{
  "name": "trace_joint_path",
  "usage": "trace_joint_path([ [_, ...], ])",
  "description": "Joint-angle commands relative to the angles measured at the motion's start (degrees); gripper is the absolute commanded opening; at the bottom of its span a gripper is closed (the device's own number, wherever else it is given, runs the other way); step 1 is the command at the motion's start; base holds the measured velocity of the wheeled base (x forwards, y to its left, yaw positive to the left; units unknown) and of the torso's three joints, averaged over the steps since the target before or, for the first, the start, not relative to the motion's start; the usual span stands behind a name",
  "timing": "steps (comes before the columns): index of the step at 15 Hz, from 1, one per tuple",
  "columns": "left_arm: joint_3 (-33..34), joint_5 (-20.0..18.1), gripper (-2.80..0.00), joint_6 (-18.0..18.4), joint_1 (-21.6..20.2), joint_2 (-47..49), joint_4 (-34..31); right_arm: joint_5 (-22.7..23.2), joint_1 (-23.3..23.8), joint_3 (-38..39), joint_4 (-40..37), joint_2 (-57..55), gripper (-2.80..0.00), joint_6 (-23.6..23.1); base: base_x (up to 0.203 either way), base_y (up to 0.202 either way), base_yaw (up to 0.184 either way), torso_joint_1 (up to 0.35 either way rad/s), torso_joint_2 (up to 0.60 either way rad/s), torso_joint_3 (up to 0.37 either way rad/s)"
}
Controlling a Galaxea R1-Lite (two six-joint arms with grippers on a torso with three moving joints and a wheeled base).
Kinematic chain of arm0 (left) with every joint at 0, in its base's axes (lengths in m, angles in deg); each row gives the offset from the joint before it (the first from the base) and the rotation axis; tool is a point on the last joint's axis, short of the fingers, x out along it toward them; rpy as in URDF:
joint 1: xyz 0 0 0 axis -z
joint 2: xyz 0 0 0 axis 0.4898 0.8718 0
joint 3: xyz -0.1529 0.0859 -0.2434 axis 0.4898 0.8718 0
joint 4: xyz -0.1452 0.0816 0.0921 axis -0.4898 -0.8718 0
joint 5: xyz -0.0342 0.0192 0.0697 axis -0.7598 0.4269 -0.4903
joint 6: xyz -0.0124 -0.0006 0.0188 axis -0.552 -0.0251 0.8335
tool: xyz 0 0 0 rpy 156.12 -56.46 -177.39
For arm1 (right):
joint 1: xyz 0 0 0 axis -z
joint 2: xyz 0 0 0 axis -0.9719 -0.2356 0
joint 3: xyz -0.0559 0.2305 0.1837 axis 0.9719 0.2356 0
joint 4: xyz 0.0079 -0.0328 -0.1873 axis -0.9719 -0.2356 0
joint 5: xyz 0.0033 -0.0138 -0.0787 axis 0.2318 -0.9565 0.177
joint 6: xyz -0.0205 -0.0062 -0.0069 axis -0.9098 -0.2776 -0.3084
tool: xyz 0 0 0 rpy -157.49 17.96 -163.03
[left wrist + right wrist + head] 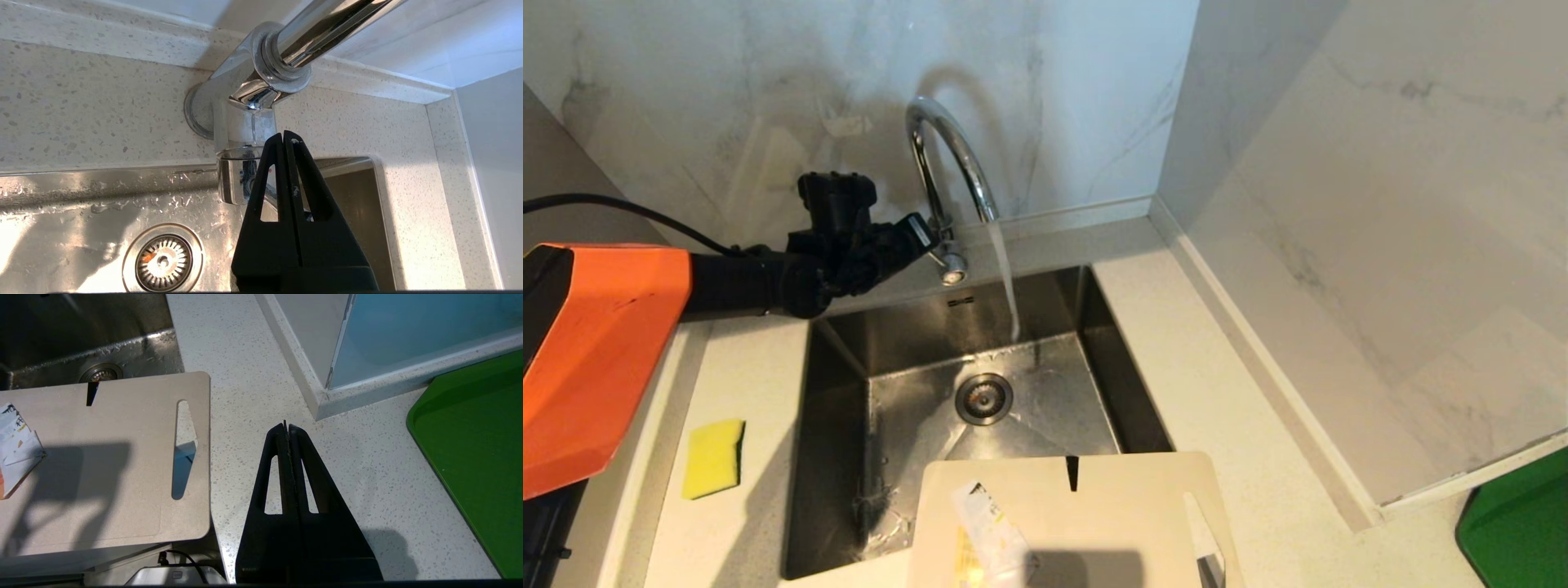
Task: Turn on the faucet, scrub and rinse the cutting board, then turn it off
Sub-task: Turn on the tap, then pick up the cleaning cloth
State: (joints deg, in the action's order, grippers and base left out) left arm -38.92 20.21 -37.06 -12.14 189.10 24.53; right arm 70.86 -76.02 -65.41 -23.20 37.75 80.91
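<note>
Counter [1225, 384]: cutting board [1094, 506] label [988, 523] text unreadable.

Head overlooks sink [849, 343]; wrists close; all share it.

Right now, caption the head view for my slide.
Left claw, shut, at the faucet lever; water runs into the sink; cutting board waits.

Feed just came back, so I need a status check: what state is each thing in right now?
faucet: on, water running into the sink
cutting board: dry-looking, lying over the sink's near edge, label on
sponge: untouched on the counter left of the sink
left claw: shut, at the faucet's lever
right claw: shut, over the counter beside the board
</note>
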Motion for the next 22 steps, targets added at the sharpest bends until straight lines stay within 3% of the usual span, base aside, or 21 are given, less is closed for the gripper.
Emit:
trace_joint_path([
  [1, -0.04, 0.03, -2.8, -0.17, 0.04, 0.13, 0.15, 0.01, 0.0, 0.09, 0.02, 0.05, -2.8, 0.03, 0.0, 0.0, 0.0, 0.0, 0.0, 0.0],
  [8, 0.05, 1.45, -2.8, 0.8, -0.08, -3.49, 0.2, 0.0, 0.0, 0.09, 0.02, 0.09, -2.8, 0.03, 0.0, 0.0, 0.0, 0.0, 0.0, 0.0],
  [12, 1.47, 5.18, -2.8, 6.78, -1.24, -10.56, 0.07, 0.0, 0.0, 0.09, 0.02, 0.02, -2.8, 0.03, 0.0, 0.0, 0.0, 0.0, 0.0, 0.0],
  [18, 8.19, 5.98, -2.8, 13.9, -3.17, -18.72, -1.11, 0.0, 0.0, 0.09, 0.02, 0.08, -2.8, 0.03, 0.0, 0.0, 0.0, 0.0, 0.0, 0.0],
  [22, 19.59, 5.75, -2.8, 15.89, -5.45, -27.28, -8.28, 0.0, 0.0, 0.09, 0.02, 0.05, -2.8, 0.03, 0.0, 0.0, 0.0, 0.0, 0.0, 0.0],
])
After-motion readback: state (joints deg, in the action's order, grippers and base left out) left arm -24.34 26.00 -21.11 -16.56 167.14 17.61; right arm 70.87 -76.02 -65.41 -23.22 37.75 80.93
